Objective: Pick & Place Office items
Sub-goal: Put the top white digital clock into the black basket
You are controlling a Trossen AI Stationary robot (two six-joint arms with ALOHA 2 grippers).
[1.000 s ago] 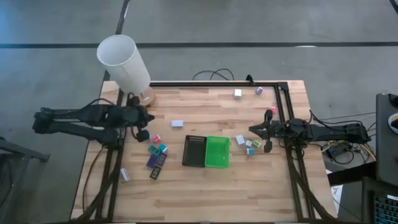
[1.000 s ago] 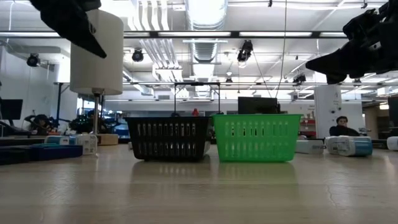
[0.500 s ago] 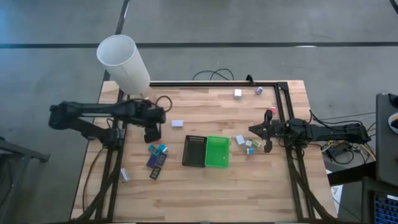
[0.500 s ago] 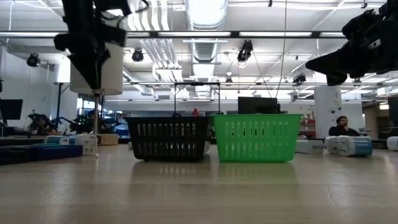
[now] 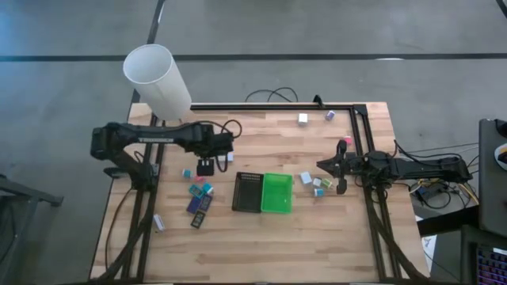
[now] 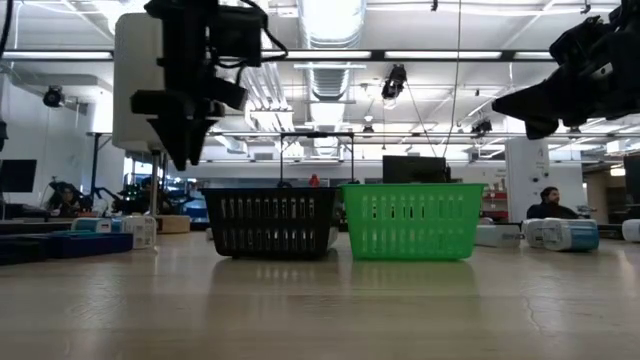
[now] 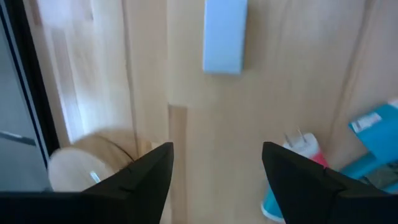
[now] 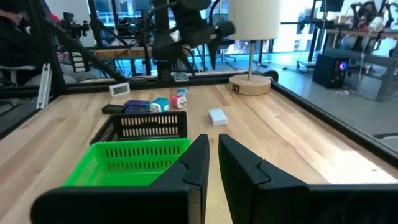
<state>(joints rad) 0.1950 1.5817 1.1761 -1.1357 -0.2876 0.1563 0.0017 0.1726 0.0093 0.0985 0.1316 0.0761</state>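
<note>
Two baskets sit side by side in the middle of the wooden table (image 5: 333, 237): one black basket (image 5: 247, 191) and one green basket (image 5: 277, 193), touching each other. One tall white lamp (image 5: 158, 79) stands at the far left corner. Two dark arms reach in from the sides. The left gripper (image 5: 205, 167) hangs above the table, left of the black basket, with its two fingers (image 7: 149, 171) spread apart and nothing between them. Right under it lies one pale blue block (image 7: 224, 36). Near it is a little bunch of pink, teal and dark blue pieces (image 5: 200, 195). The right gripper (image 5: 341, 188) waits on the right side with its fingers pressed together, holding nothing. Beside it is a group of about four small blocks (image 5: 317, 183). Two more small blocks (image 5: 315, 117) lie at the far edge. One white piece (image 5: 158, 223) lies alone near the front left
</note>
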